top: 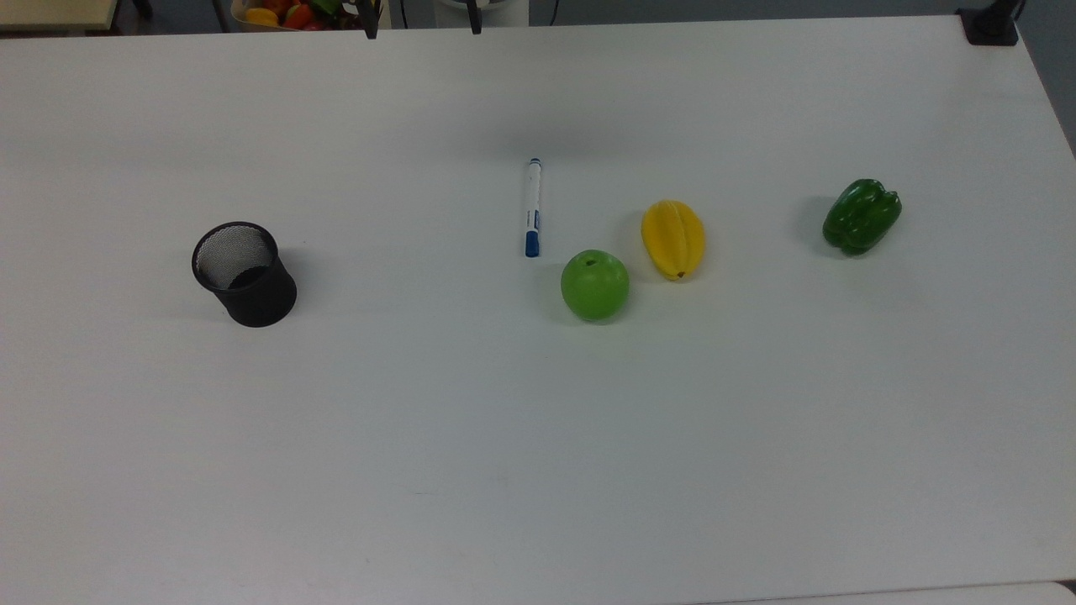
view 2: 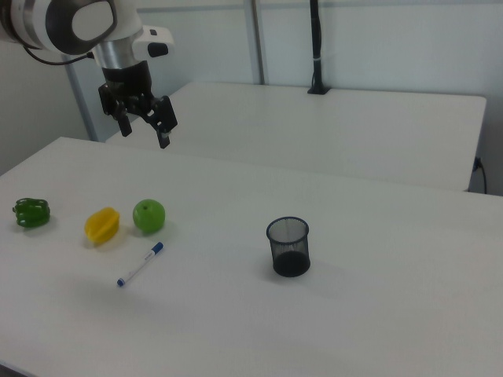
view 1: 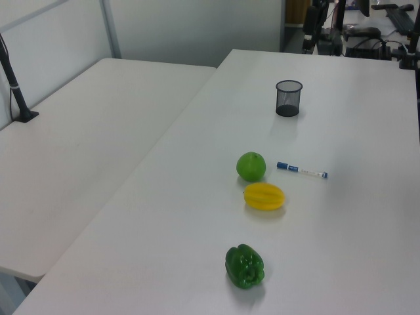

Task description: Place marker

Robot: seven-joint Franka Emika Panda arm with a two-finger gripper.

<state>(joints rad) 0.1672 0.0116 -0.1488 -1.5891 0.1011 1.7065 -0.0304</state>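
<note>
The marker [top: 532,206], white with a blue cap, lies flat on the white table [top: 504,470], just up-left of a green apple [top: 595,286] in the top view. The marker [view 1: 302,170] appears in the left view to the right of the apple. In the right view the marker [view 2: 141,264] lies in front of the apple. My gripper [view 2: 145,135] hangs high above the table in the right view, above the fruit, open and holding nothing. It is well clear of the marker.
A black mesh cup [top: 244,273] stands upright toward the top view's left, apart from everything else. A yellow starfruit [top: 672,239] lies beside the apple and a green bell pepper [top: 862,216] farther right. A second table [view 1: 85,131] adjoins in the left view.
</note>
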